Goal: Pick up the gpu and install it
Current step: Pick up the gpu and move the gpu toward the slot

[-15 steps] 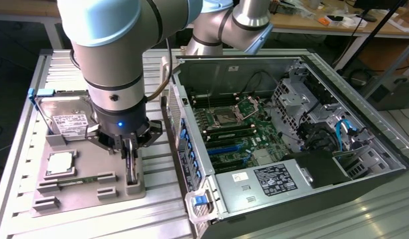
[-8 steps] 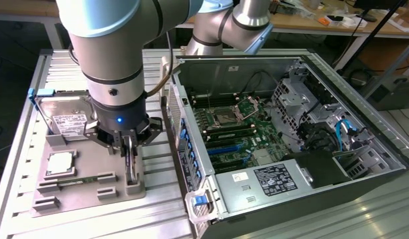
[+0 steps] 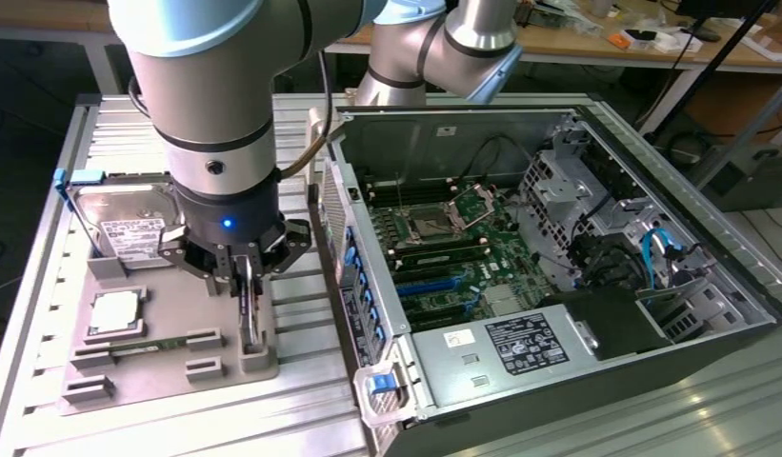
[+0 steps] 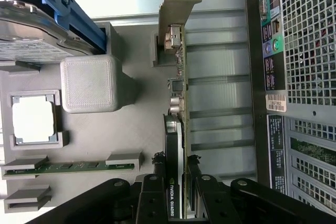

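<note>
Gpu (image 4: 174,135) on edge between gripper (image 4: 176,160) jaws (both sides pinched), in tray (image 4: 131,129).

This is a robotics lab or workshop: an industrial robot arm (image 3: 212,114) stands over a slatted metal bench (image 3: 48,400) that carries an opened computer case (image 3: 556,286). Beside the case is a grey tray (image 3: 162,376) of loose parts, among them the gpu (image 3: 247,309) and a hard drive (image 3: 134,224). Behind, wooden benches (image 3: 581,48) hold clutter and cables.

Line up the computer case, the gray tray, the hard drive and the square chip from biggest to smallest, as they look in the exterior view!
1. computer case
2. gray tray
3. hard drive, partly covered
4. square chip
</note>
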Action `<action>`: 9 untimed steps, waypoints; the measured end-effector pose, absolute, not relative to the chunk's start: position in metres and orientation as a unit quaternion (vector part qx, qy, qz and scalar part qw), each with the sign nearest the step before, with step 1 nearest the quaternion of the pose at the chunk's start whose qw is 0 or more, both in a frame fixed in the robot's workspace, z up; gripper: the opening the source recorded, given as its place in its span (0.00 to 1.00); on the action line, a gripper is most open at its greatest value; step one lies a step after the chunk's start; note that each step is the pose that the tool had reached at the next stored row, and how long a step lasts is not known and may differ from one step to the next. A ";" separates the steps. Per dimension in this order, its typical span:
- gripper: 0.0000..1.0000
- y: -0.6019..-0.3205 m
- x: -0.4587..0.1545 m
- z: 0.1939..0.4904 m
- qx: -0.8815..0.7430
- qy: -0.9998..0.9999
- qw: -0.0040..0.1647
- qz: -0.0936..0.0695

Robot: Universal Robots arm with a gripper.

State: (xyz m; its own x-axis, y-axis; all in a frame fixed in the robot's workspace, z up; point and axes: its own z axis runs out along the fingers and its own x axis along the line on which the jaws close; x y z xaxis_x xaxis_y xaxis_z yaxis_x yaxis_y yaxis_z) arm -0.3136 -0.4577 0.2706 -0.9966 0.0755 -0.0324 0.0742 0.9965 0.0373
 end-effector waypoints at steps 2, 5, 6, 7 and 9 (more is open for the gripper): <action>0.27 -0.458 -0.314 0.271 0.037 0.999 0.017 0.018; 0.27 -0.458 -0.314 0.271 0.037 0.999 0.017 0.018; 0.27 -0.458 -0.314 0.271 0.037 0.999 0.017 0.018; 0.27 -0.458 -0.314 0.271 0.037 0.999 0.017 0.018; 0.27 -0.458 -0.314 0.271 0.037 0.999 0.017 0.018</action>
State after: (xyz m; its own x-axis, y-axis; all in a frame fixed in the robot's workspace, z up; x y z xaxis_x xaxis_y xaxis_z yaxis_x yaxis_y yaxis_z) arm -0.3136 -0.4577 0.2707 -0.9966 0.0754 -0.0323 0.0742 0.9966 0.0371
